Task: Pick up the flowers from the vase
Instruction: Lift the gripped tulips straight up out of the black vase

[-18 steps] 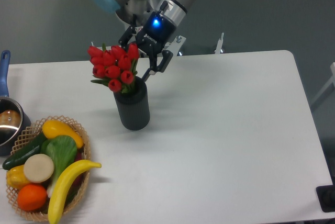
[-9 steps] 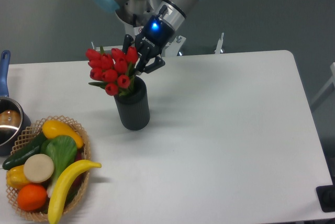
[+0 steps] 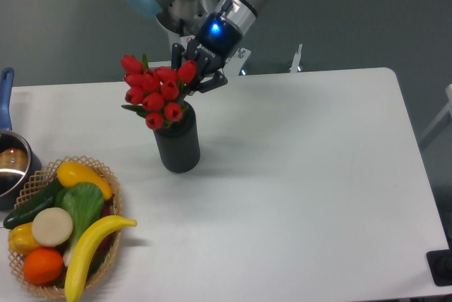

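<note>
The flowers (image 3: 155, 92), a bunch of red tulip buds with green leaves, stick out of the mouth of the dark ribbed vase (image 3: 177, 147), which stands upright on the white table. My gripper (image 3: 191, 85) reaches down from the upper middle and is shut on the right side of the bunch, just above the vase's rim. The stems are hidden inside the vase and behind the fingers. The buds lean to the left.
A wicker basket (image 3: 106, 231) of toy fruit and vegetables, with a banana (image 3: 88, 245) in front, sits at the front left. A steel pot with a blue handle (image 3: 6, 90) stands at the left edge. A black object (image 3: 441, 267) is at the right front corner.
The gripper closed from open around the flowers' right side to shut on them. The bunch has shifted slightly up and right; the vase stays in place.
</note>
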{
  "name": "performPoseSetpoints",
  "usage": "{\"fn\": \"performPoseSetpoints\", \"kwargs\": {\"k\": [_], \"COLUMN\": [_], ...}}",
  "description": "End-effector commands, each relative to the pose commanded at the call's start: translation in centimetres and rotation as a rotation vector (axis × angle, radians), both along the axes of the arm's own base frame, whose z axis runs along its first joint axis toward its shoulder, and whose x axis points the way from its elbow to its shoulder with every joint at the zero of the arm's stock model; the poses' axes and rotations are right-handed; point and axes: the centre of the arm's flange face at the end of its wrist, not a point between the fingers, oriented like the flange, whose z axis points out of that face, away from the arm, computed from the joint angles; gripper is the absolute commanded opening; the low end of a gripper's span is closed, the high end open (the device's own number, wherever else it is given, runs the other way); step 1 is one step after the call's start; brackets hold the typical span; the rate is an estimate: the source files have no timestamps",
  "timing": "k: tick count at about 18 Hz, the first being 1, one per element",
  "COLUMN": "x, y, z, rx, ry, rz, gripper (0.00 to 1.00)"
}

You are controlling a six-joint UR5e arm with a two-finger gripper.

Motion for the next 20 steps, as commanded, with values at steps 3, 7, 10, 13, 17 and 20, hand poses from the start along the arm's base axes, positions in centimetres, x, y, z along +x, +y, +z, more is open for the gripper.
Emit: {"fn": "performPoseSetpoints", "kwargs": {"k": [3,7,10,13,17,20], "x": [-0.3,0.2,1.1,1.7,1.8,1.4], "y": [0.2,0.1,-0.2,-0.3,-0.3,-0.4], "z": [2.1,3.7,4.6,5.8,7.7,9.2], "rx": [0.008,0.024,0.032,0.051,0.078,0.083], "ry": [-0.063,-0.076,-0.077,-0.105,-0.133,-0.135], "rz": [0.033,0.043,0.049,0.057,0.063,0.076], "gripper": [0.00,0.00,0.00,0.00,0.00,0.00]}}
